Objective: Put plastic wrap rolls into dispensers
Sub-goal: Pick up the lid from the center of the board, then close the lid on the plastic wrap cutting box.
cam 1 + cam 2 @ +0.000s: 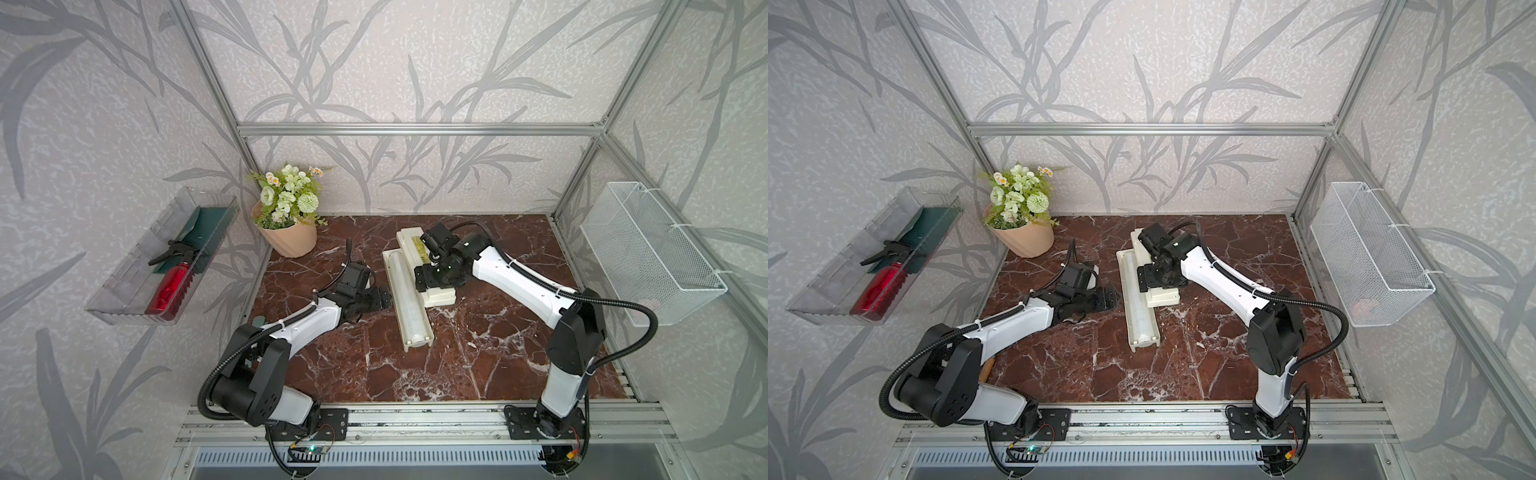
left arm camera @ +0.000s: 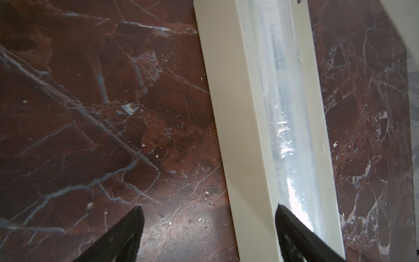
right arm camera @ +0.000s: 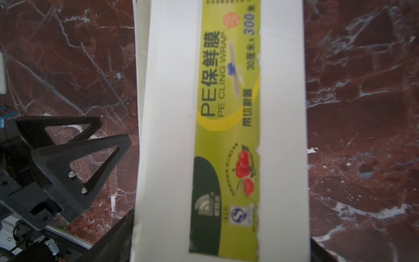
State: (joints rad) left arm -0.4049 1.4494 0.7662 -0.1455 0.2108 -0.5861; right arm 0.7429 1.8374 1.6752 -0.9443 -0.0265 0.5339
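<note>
- Left gripper [image 1: 387,300] sits just left of centre in both top views. Its jaws are spread wide and hold nothing. In the left wrist view one black finger [image 2: 127,231] is over bare table, and the other overlaps the roll at the lower edge of the frame.
- Right gripper [image 1: 426,279] holds the lid [image 1: 441,296] well above the table, just right of centre. Its jaws are spread wide, and in the right wrist view a dark finger [image 3: 120,236] shows at each long edge of the lid. Whether they press on it cannot be told.
- The dispenser [image 1: 417,343] lies open in the middle of the frame on the red-brown marble table [image 1: 478,357], running slantwise from upper centre down toward lower centre.
- The plastic wrap roll [image 1: 409,316] lies lengthwise inside the dispenser's trough, filling nearly its whole length, with glints along the film in the left wrist view.
- The lid is held up off the table, to the right of the trough, with its yellow-green label [image 3: 229,113] facing up and reading "PE CLING WRAP".
- A flower pot [image 1: 291,243] stands at the table's upper left corner.
- At the left of the frame, a clear tray [image 1: 124,286] on the wall holds a red spray bottle [image 1: 172,286].
- A white wire basket [image 1: 648,253] hangs at the right of the frame.
</note>
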